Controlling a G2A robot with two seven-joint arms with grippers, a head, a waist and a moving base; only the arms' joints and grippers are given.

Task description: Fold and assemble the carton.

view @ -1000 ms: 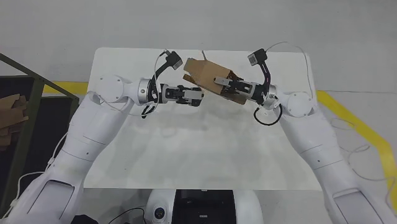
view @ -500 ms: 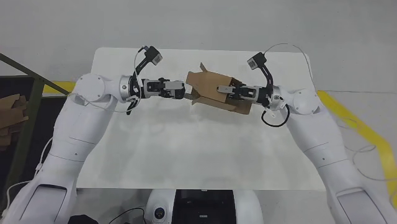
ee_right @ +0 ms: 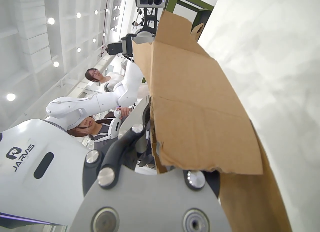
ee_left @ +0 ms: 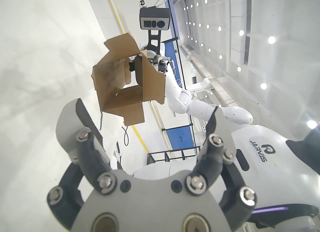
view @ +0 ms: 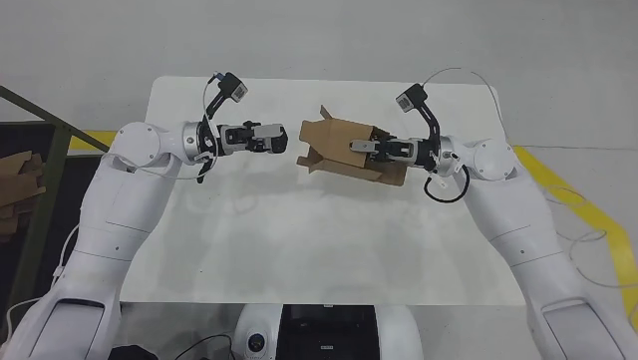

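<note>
A brown cardboard carton [view: 344, 148] hangs over the middle of the white table [view: 299, 240], its open end with loose flaps turned toward the left arm. My right gripper [view: 361, 146] is shut on one wall of the carton [ee_right: 195, 107]; one finger is hidden inside. My left gripper [view: 284, 138] is open, holds nothing, and sits a short way left of the carton's flaps. In the left wrist view the carton [ee_left: 125, 80] appears as an open tube beyond the spread fingertips [ee_left: 80, 107], with the right gripper [ee_left: 133, 64] inside it.
A dark green rack [view: 40, 171] with cardboard pieces [view: 18, 185] stands left of the table. Yellow floor tape [view: 573, 195] runs on the right. Cables [view: 454, 76] loop off the right wrist camera.
The left arm has pulled back to the left, away from the carton. The right arm has shifted the carton slightly and levelled it, still gripping it.
</note>
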